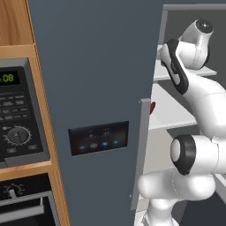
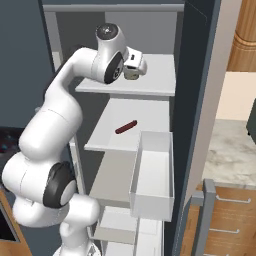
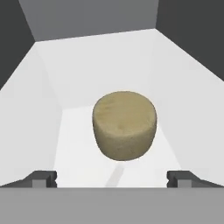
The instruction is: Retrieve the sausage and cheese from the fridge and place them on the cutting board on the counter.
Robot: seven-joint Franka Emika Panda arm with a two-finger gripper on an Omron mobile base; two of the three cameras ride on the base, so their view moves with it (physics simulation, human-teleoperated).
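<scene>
Hovering with jaws spread wide, the gripper (image 3: 112, 179) faces the cheese (image 3: 124, 125): looks light, firm, slightly crumbly, best pinched across its round sides

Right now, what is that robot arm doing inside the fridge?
The white robot arm is reaching into the open fridge, up at a white shelf. Its gripper is open and pointed straight at the round tan cheese, which sits on that shelf between the spread fingertips, not grabbed yet. The little reddish-brown sausage lies untouched on the shelf below. Neither food has left the fridge so far.
</scene>
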